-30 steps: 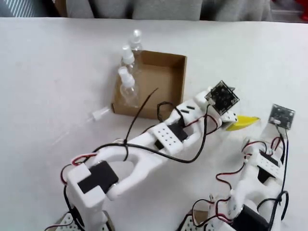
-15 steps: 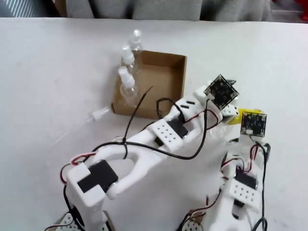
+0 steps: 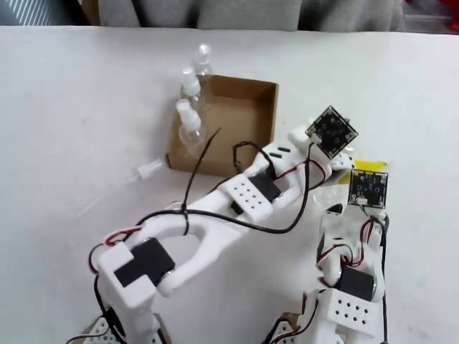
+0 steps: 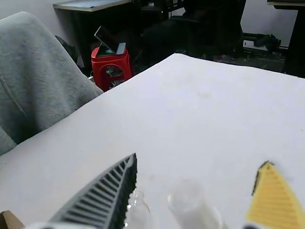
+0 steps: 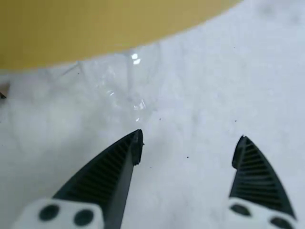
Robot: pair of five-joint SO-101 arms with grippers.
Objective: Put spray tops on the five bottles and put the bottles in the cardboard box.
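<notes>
High view: the cardboard box (image 3: 240, 122) sits at upper centre. 3 spray bottles (image 3: 189, 107) with tops fitted stand in a row along its left wall. A loose spray top (image 3: 148, 170) lies on the white table (image 3: 72, 93) left of the box, its thin tube trailing toward the lower left. The left arm (image 3: 247, 197) stretches from the lower left to a spot right of the box. The right arm (image 3: 351, 283) rises from the lower right to meet it, and a yellow finger (image 3: 367, 166) shows between their 2 wrist cameras.

Left wrist view: the left gripper (image 4: 200, 162) is released, its dark and yellow fingers standing apart on either side of a bottle with a white spray top fitted at the bottom of the frame, with a gap on each side.

Right wrist view: the right gripper (image 5: 190, 136) is also spread wide and holds nothing. A clear bottle shows upper left, under the yellow finger, just beyond the dark fingertips.

The 4th bottle already has its top on, and the left gripper has let go of it. Next, 1 gripper would need to clamp the 5th bottle and hold it upright so the other can fetch the loose top.
</notes>
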